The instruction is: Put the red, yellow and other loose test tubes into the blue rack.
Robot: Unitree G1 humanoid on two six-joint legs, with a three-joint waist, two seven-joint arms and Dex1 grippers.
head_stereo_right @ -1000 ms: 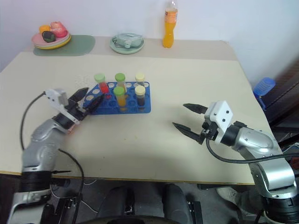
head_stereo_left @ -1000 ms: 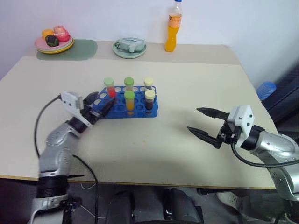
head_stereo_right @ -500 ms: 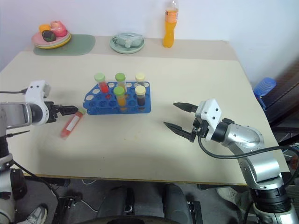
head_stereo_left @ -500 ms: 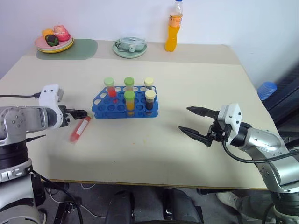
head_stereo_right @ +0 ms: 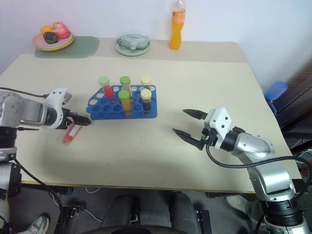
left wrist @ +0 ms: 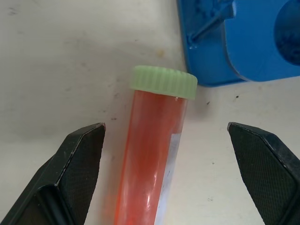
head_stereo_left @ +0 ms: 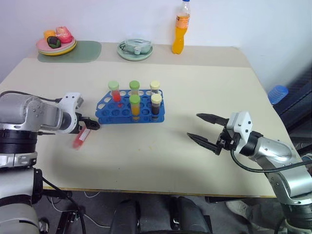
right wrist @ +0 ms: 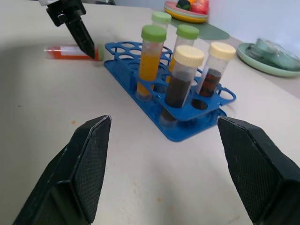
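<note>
A red test tube (head_stereo_left: 81, 137) with a green cap (left wrist: 164, 82) and a white label lies flat on the table just left of the blue rack (head_stereo_left: 111, 112). My left gripper (head_stereo_left: 90, 126) points down over its cap end and is open, one finger (left wrist: 77, 164) on each side of the tube and apart from it. Several capped tubes stand upright in the rack: red (head_stereo_left: 114, 91), yellow-orange (head_stereo_left: 135, 106) and dark brown (head_stereo_left: 156, 104). My right gripper (head_stereo_left: 193, 126) hangs open and empty above the table, right of the rack.
At the back stand an orange drink bottle (head_stereo_left: 181, 27), a pale green plate (head_stereo_left: 135, 50) and a plate of colourful items (head_stereo_left: 56, 42) on a green mat. A blue object (head_stereo_left: 278, 92) lies beyond the table's right edge.
My left gripper drew back from the rack's left end, then tipped from level to pointing down over the red tube, which now lies on the table. The right gripper has hardly moved.
</note>
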